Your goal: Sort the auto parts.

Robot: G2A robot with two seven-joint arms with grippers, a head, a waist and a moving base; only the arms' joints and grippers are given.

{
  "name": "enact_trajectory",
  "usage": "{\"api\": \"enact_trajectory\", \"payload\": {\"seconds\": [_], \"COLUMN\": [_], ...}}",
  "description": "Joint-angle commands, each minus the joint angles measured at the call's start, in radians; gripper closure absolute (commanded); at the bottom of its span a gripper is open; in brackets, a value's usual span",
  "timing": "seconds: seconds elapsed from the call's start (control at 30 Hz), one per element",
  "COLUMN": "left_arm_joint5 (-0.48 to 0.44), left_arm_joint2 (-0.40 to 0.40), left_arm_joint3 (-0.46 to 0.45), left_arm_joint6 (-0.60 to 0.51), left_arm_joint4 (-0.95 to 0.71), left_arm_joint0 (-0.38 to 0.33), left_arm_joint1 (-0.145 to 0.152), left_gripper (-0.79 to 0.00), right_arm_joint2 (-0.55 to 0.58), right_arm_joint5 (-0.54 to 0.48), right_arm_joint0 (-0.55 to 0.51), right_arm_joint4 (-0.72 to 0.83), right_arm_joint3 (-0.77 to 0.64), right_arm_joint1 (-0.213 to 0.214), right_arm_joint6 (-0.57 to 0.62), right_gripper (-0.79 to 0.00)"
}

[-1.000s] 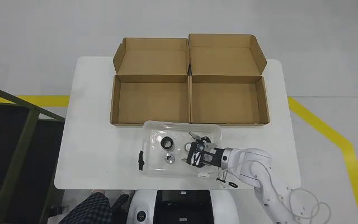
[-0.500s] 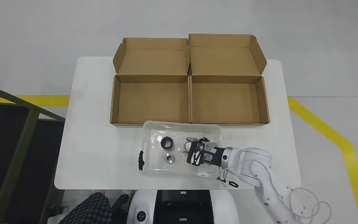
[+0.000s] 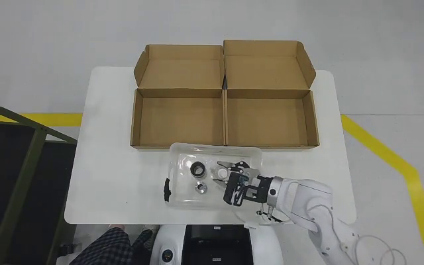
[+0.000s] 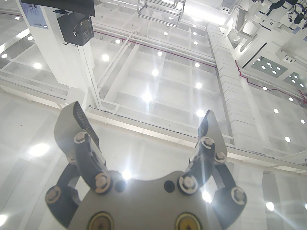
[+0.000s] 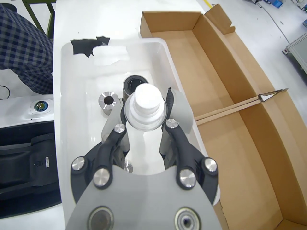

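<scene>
Right gripper (image 5: 145,107): fingers pinch a white stepped part (image 5: 146,96) from 2 sides, over the clear bin (image 5: 165,56). In the bin, just beyond the held part, 1 black ring (image 5: 134,82) and 1 silver cylinder (image 5: 108,101) stand side by side. Black tape (image 5: 88,45) sits on the bin's end wall. Left box (image 3: 179,122) and right box (image 3: 268,122), both open cardboard, touch each other behind the bin on the table (image 3: 106,152). Left gripper (image 4: 142,111): fingers spread wide, gripping nothing, aimed at the ceiling (image 4: 153,48)

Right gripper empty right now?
No: the right gripper is shut on the white stepped part, held over the clear bin.
</scene>
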Motion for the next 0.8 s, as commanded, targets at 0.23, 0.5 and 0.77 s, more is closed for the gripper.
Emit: {"api": "enact_trajectory", "payload": {"seconds": [0.23, 0.5, 0.77], "left_arm_joint5": [0.000, 0.000, 0.000], "left_arm_joint2": [0.000, 0.000, 0.000], "left_arm_joint3": [0.000, 0.000, 0.000], "left_arm_joint6": [0.000, 0.000, 0.000], "left_arm_joint4": [0.000, 0.000, 0.000], "left_arm_joint0": [0.000, 0.000, 0.000], "left_arm_joint1": [0.000, 0.000, 0.000], "left_gripper": [-0.785, -0.785, -0.785], "right_arm_joint2": [0.063, 0.151, 0.236], "right_arm_joint5": [0.039, 0.005, 0.003], "right_arm_joint0": [0.004, 0.017, 0.010], "right_arm_joint4": [0.129, 0.264, 0.352], "right_arm_joint3": [-0.029, -0.007, -0.004], "right_arm_joint1": [0.002, 0.010, 0.017], "right_arm_joint6": [-0.179, -0.260, -0.328], "right_gripper": [0.000, 0.000, 0.000]}}
